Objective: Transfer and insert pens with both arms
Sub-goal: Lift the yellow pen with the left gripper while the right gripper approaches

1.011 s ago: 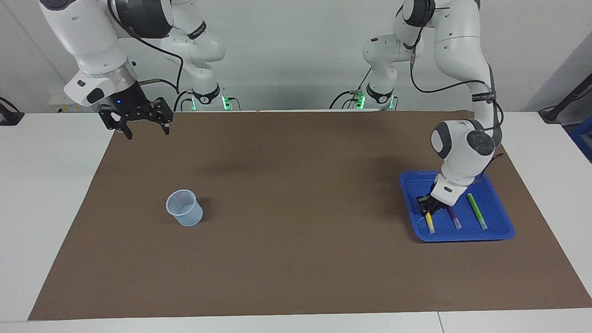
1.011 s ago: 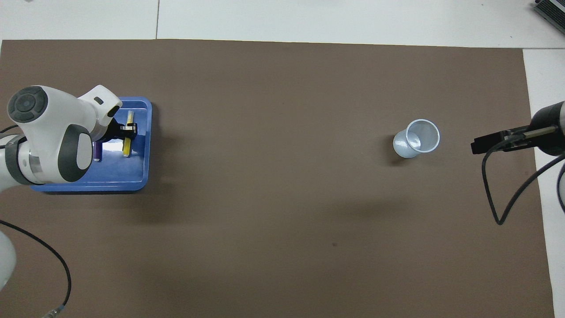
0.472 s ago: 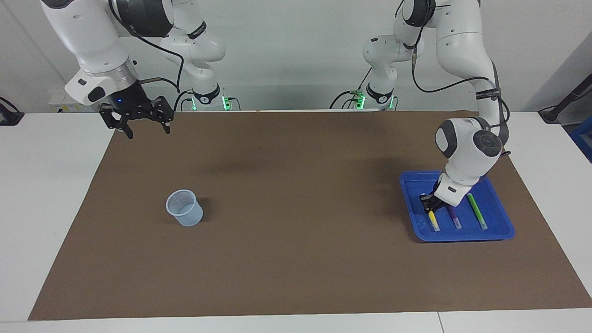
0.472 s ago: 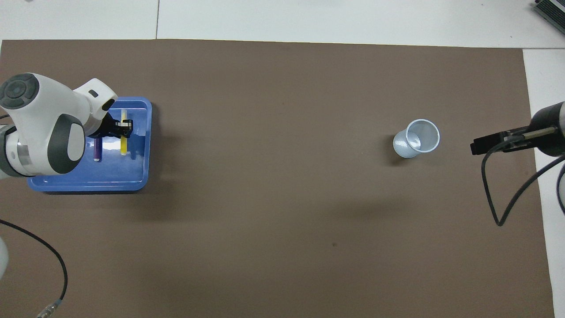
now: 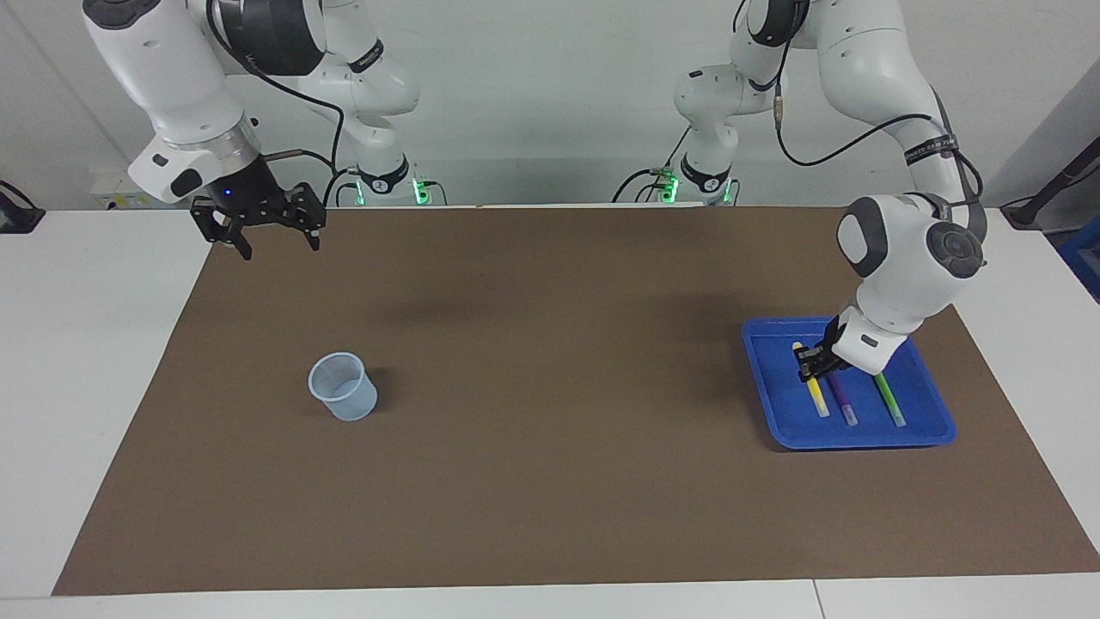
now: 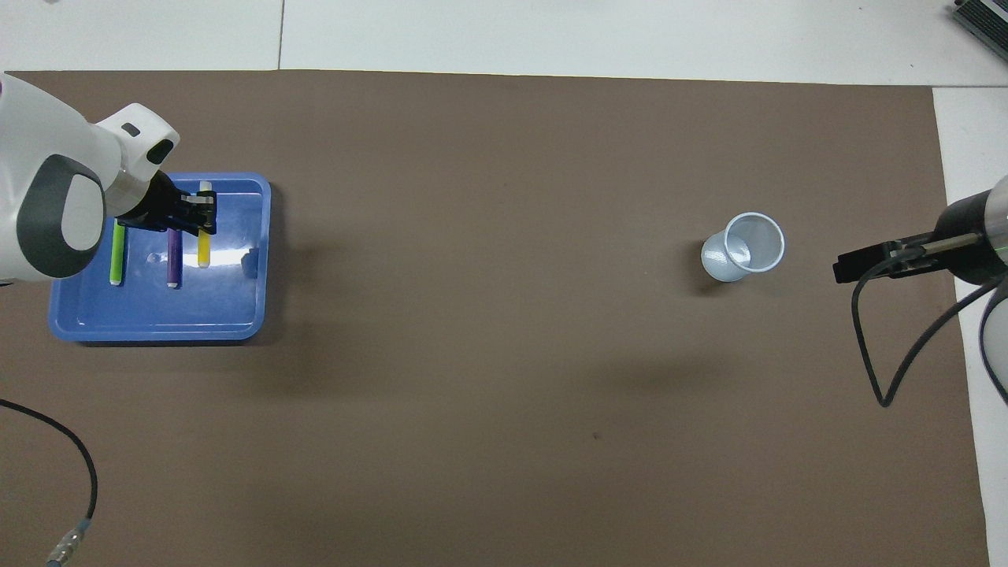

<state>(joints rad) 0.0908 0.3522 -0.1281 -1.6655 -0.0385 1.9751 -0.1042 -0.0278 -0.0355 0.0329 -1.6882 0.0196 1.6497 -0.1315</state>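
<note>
Two grippers are showing, one busy and one waiting. The left gripper [image 5: 810, 368] is clenching the yellow pen [image 5: 813, 389] partway along its barrel, over the blue tray [image 5: 767, 391] at the left arm's end of the brown mat [image 5: 550, 481]. In the facing view the pen is lying level, its ends pointing toward about five and eleven o'clock. In the overhead view its pale cap end is pointing to twelve o'clock, past the fingertips, and the yellow barrel to six.

Lying beside it in the tray are the purple pen [image 5: 840, 399] and then the green pen [image 5: 887, 398], all three roughly side by side, the green one closest to the table's end. Their upper parts are passing under the gripper and wrist.

Toward the right arm's end, a pale plastic cup [image 5: 344, 387] is standing upright on the mat, well apart from the tray.

The right gripper [image 5: 273, 245] is waiting with its fingers spread wide and holding nothing, hanging over the mat's edge at the right arm's end.

A dark band on the left arm [image 5: 932, 148] is carrying white lettering too small to read.
</note>
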